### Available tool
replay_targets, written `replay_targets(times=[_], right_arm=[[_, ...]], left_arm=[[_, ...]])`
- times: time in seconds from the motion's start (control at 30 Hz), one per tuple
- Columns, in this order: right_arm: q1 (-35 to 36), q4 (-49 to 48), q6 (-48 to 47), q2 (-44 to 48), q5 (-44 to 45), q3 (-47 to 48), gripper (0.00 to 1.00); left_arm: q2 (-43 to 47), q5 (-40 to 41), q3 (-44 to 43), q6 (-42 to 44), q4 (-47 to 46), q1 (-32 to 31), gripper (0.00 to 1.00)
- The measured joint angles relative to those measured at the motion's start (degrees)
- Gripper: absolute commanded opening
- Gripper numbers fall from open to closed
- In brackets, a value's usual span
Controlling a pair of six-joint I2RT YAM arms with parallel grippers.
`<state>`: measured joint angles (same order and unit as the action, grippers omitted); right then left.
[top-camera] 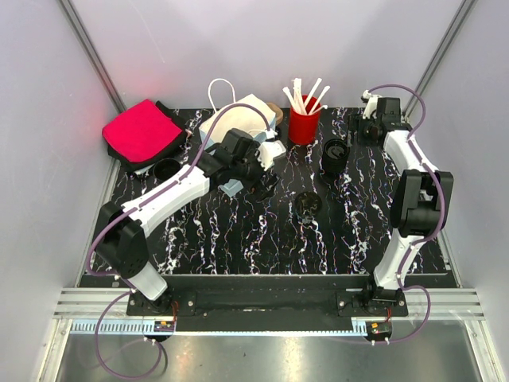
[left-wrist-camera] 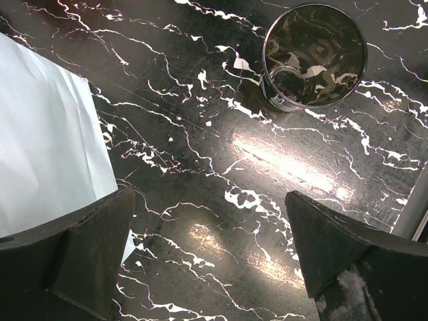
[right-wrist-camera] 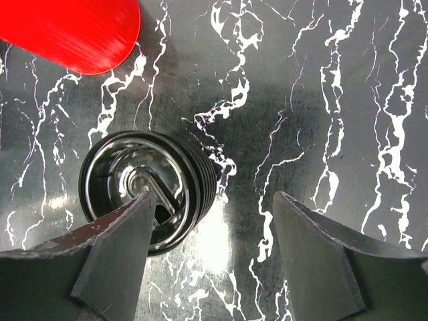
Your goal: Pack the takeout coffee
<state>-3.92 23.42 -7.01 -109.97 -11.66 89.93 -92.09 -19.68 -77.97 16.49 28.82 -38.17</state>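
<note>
The left fingers (left-wrist-camera: 87, 254) and right fingers (right-wrist-camera: 114, 254) spread wide and empty, the right above a ribbed black cup (right-wrist-camera: 127, 175), seemingly lining up a grasp.

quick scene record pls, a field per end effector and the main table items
left end effector: open, empty, over table
right end effector: open, empty, ribbed black cup just outside its gap
red cup: upright, holds white stirrers
white paper bag: far side, next to red cup
red fabric item: far left corner
</note>
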Motion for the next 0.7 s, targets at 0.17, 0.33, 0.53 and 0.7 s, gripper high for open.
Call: replay_targets(times=[0.17,0.33,0.53,0.7], right_arm=[[0.0,0.02,0.46,-2.29,0.0,1.57,0.68],[0.13,0.46,0.85,-4.09,-0.04,2.03,0.66],[0.46,0.5,0.83,-4.7,0.17,2.4,0.56],[1.05,0.48,0.72,-4.76,0.2,2.43,0.49]], left_arm=[[0.0,0.0,0.13,-0.02,-0.11,-0.02,0.99],[0.0,0.0,0.15,-0.02,-0.26,-0.02,0.99],[0.0,-0.02,0.44,-0.04,-0.33,-0.15,0.99],[-0.02,-0.02,0.5,-0.04,-0.31,-0.24,0.99]])
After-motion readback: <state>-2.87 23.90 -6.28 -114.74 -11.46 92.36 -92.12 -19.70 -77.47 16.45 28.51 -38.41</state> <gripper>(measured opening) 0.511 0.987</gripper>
